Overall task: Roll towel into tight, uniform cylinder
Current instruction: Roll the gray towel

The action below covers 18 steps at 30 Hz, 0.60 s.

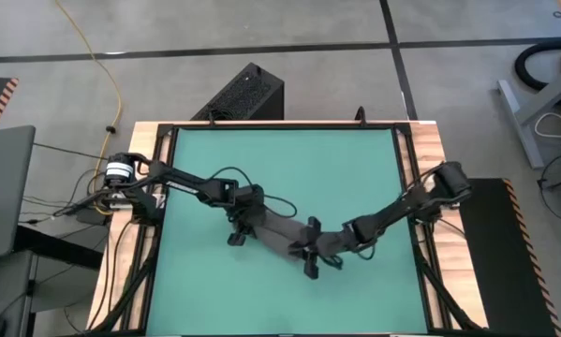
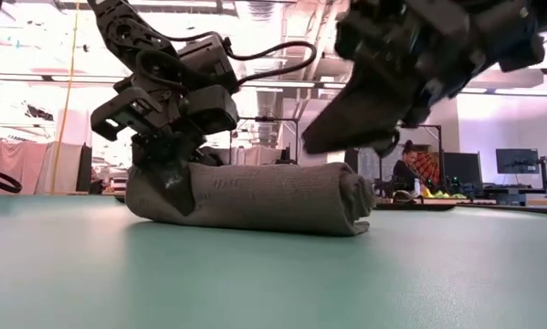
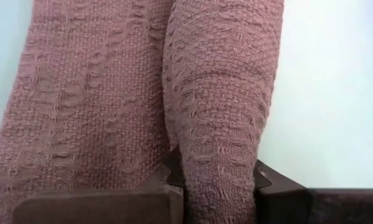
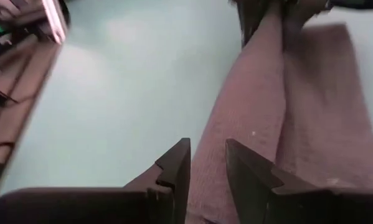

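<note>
The towel [image 2: 246, 196] lies near the middle of the green worktop [image 1: 280, 164], already wound into a thick roll with one flat layer alongside it in both wrist views, so the step in hand looks like the last turns of the roll. The left end effector [image 3: 214, 186] is clamped on one end of the roll, its fingers [image 3: 142, 202] pinching the cloth between them. At the roll's other end the right end effector [image 4: 208, 165] hovers with its jaws partly apart, above the cloth; it grips nothing. The next move probably calls for both ends to turn evenly, so that the cylinder stays uniform. Nothing else on the worktop stands near the towel; a person [image 2: 419, 169] sits far behind it in the room.
</note>
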Each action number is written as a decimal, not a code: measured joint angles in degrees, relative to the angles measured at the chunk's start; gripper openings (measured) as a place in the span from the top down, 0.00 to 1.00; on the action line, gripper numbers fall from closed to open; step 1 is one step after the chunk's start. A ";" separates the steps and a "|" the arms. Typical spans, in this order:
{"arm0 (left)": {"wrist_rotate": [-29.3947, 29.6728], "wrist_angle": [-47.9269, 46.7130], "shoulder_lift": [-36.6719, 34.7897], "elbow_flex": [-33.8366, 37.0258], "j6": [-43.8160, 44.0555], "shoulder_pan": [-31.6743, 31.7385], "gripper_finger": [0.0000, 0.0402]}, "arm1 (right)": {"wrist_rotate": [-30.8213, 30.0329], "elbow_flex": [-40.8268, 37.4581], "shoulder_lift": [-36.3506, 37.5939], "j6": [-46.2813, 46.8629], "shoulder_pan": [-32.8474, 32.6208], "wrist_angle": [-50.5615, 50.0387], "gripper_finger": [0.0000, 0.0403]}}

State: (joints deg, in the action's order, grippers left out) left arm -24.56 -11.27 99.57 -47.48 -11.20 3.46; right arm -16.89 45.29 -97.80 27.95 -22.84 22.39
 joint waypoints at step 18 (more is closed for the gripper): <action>-0.05 -1.80 -0.28 -0.48 -1.52 0.29 0.55 | 1.80 2.68 -9.89 14.83 4.61 -4.59 0.78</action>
State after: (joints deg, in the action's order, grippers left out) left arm -24.62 -13.07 99.29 -47.97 -12.73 3.75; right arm -15.09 47.97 -107.69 42.77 -18.23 17.79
